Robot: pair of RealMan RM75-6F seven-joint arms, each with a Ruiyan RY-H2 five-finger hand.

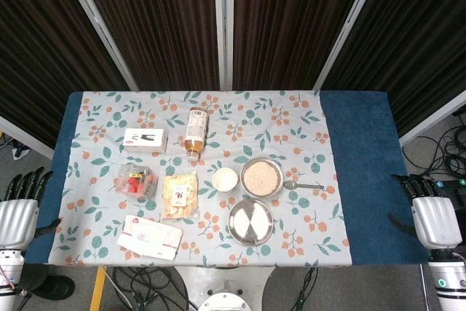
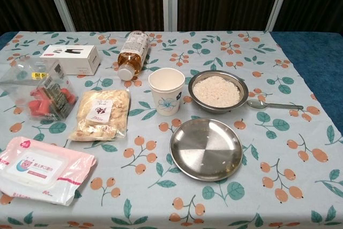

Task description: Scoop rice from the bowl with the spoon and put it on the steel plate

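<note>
Nearby, just right of the round metal bowl (image 2: 217,90) heaped with lumpy white rice (image 2: 216,90), lay the spoon (image 2: 273,104), handle pointing right, likely easy for the right hand (image 1: 431,215) to grab. Waited at the table's two sides, left hand (image 1: 20,207) and right hand both, fingers apart, holding nothing. Sat bare, flat and shiny, close below the bowl, the steel plate (image 2: 206,148).
</note>
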